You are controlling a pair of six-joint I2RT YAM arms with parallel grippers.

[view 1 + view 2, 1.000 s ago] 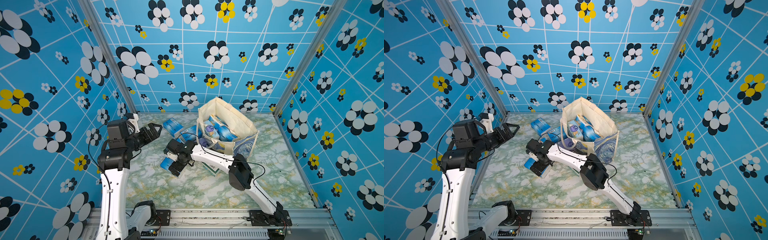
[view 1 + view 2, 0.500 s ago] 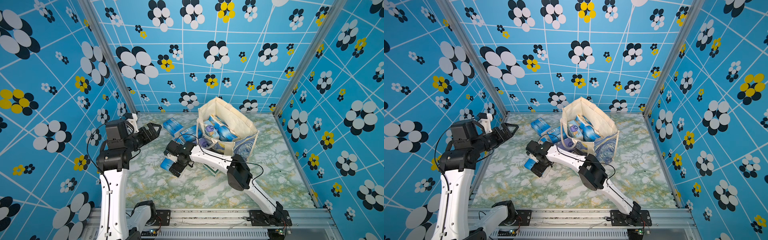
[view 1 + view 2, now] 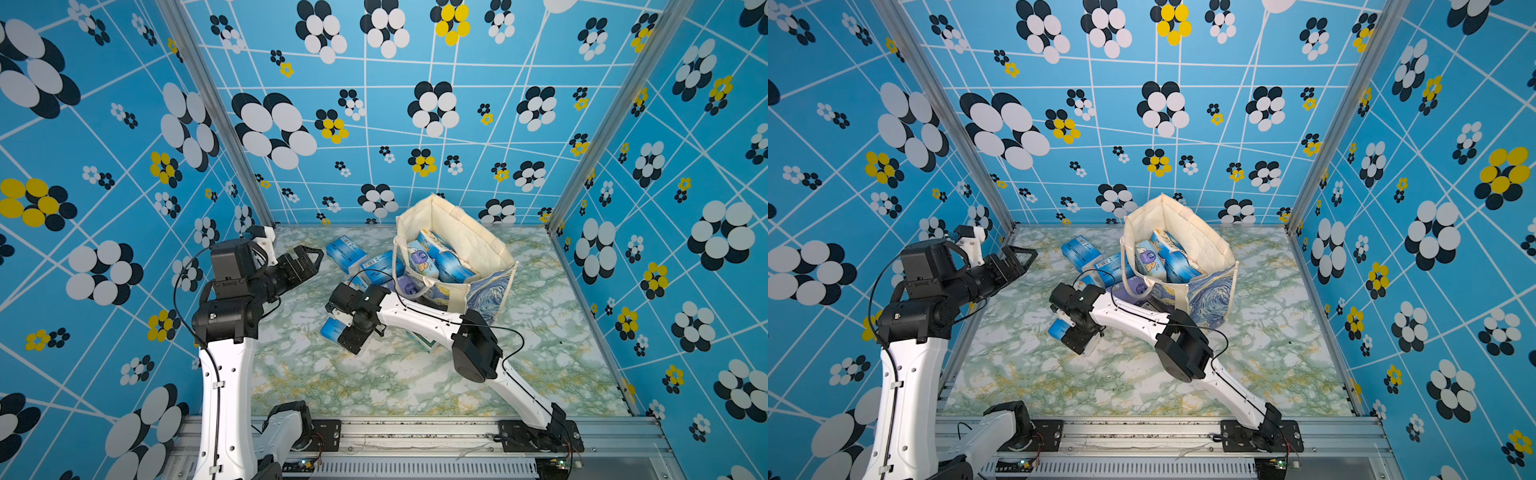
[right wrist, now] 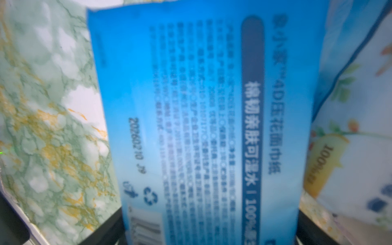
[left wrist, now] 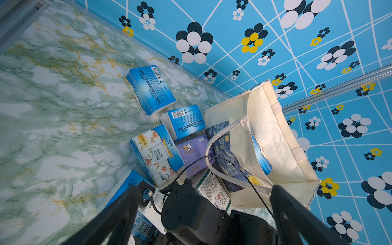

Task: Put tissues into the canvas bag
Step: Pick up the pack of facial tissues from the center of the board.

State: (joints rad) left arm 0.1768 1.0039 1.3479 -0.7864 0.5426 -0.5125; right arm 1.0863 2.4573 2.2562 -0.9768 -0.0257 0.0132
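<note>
**Risk, largest first**
- The canvas bag (image 3: 465, 241) stands open at the back of the surface, close to the far wall, with several packs inside. Its sides are soft, so a pack landing on the rim could fold a wall in or tip the bag.
- The right arm lies low across the bag's front. Its black cable (image 5: 212, 158) runs just beside the cream handle loop (image 5: 207, 152). A lift may snag the loop and drag the bag.
- The right gripper (image 3: 345, 338) straddles a blue pack (image 4: 207, 106) lying on the surface in front of the bag.
  - It has one of its fingers on each flank, and I cannot tell whether they press.
  - The wrap is slick and the fill soft, so a shallow bite could slip.
  - The floral pack (image 5: 157, 152) alongside may get nudged.
- The left gripper (image 3: 313, 262) hangs raised and clear, fingers wide, holding nothing.

**Room**
- Blue flower-print walls (image 3: 415, 62) close in three sides.

**Surface**
- The surface (image 3: 374, 382) is flat, with a green-veined marble print.
- Loose packs are heaped against the bag's side toward the left arm.
</note>
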